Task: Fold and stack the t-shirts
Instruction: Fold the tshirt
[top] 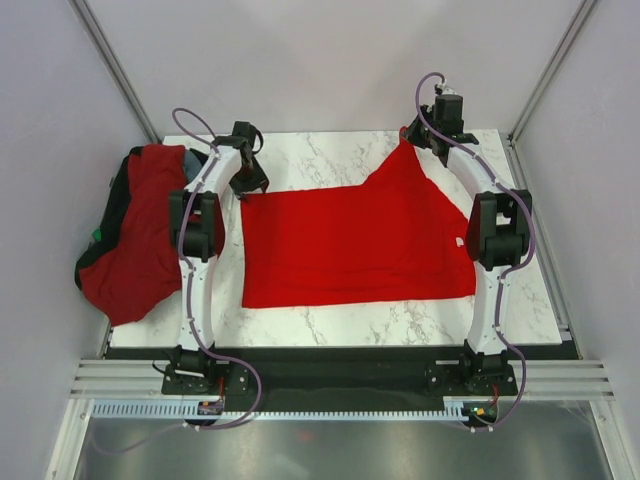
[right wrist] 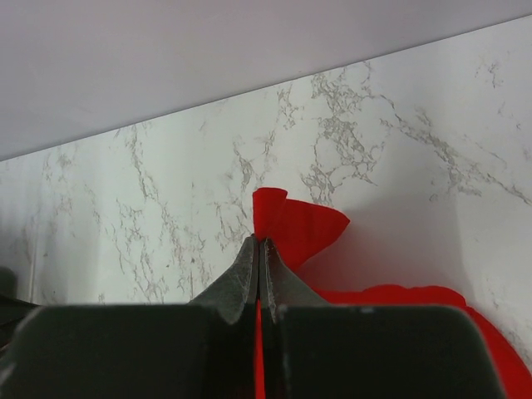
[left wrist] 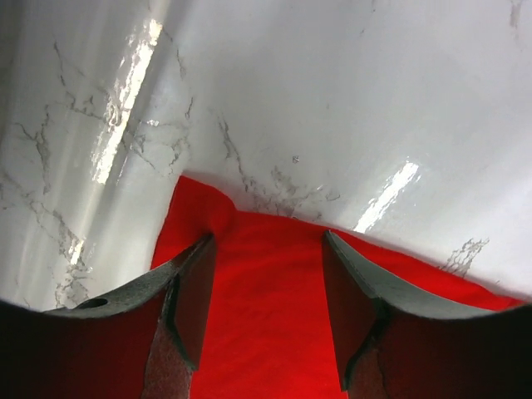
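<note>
A bright red t-shirt (top: 350,245) lies spread on the marble table (top: 330,325). My right gripper (top: 413,135) is shut on its far right corner and holds it lifted off the table; a red tip (right wrist: 295,223) sticks out past the closed fingers (right wrist: 241,278). My left gripper (top: 247,185) is open just over the shirt's far left corner (left wrist: 199,208), one finger (left wrist: 193,295) on each side, with red cloth (left wrist: 266,316) between them. More shirts, dark red and grey-blue, lie heaped at the left (top: 140,230).
The heap of shirts rests on the table's left side. White walls enclose the table at the back and sides. A dark strip (top: 340,352) and metal rails run along the near edge by the arm bases.
</note>
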